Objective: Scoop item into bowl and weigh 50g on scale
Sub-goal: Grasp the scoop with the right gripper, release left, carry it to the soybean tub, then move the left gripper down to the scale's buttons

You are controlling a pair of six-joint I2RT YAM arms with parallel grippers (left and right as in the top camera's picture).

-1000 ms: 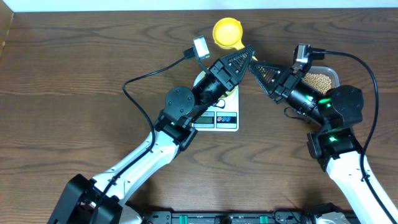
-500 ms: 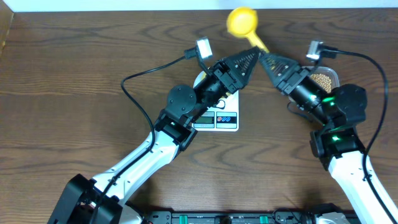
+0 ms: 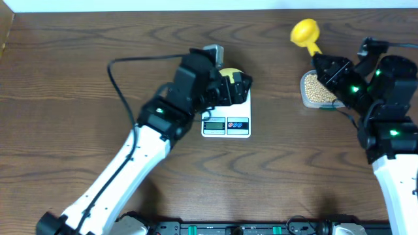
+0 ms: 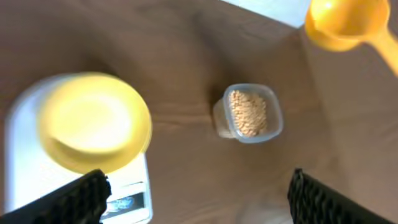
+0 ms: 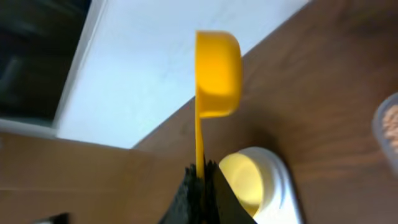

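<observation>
The pale-yellow bowl [image 4: 93, 121] sits empty on the white scale [image 3: 226, 124], and the right wrist view shows the bowl [image 5: 242, 180] on the scale [image 5: 283, 186] too. Tan beans [image 3: 317, 88] fill a clear tub [image 4: 249, 113]. My left gripper [image 3: 236, 88] hovers over the scale's right side, open, with nothing between its fingers [image 4: 81, 196]. My right gripper [image 3: 324, 65] is shut on the handle of the yellow scoop [image 3: 305, 31], whose cup is raised behind the tub. In the right wrist view the scoop [image 5: 217, 71] stands up from the gripper [image 5: 200, 177].
The left arm's cable [image 3: 124, 85] loops over the table to the left of the scale. The table's back edge meets a white wall [image 5: 143, 74] just behind the scoop. The tub's rim [image 5: 388, 124] shows at the right of the right wrist view.
My left gripper opened, let go of the scoop and drew back left over the scale. My right gripper carried the scoop to the right, behind the tub.
</observation>
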